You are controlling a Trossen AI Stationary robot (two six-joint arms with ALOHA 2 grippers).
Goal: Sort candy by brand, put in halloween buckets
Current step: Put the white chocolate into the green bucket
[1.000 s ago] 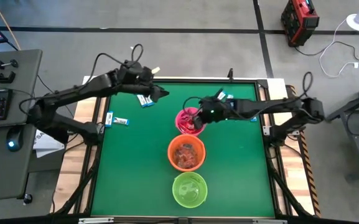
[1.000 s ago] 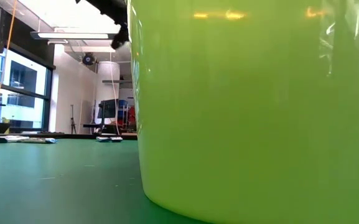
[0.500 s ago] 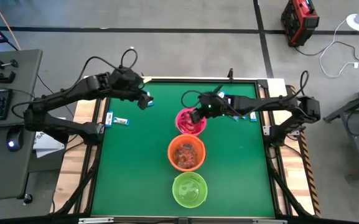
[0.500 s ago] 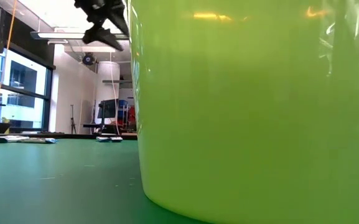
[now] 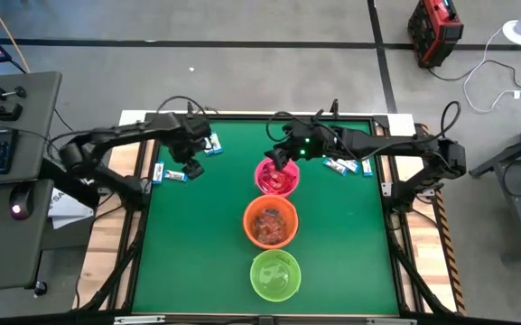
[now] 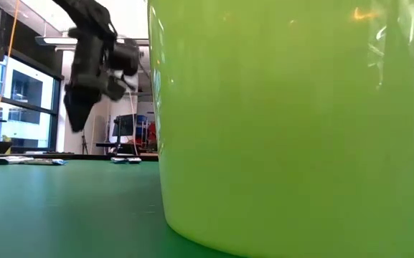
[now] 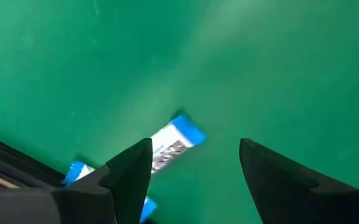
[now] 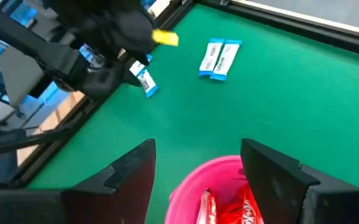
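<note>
Shifted toward blue-and-white candy [image 7: 178, 137], left pincer [image 7: 195, 163] spread, empty. Right pincer [image 8: 198, 163] released above pink bucket [image 8: 199, 182]; labels unreadable.

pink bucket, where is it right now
In the high view the pink bucket stands near the table's far middle, heading a row with the orange bucket just in front of it, and the open right gripper hovers at its far rim.

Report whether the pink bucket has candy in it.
Yes: red-wrapped candy lies inside the pink bucket, seen past its rim in the right wrist view.
</note>
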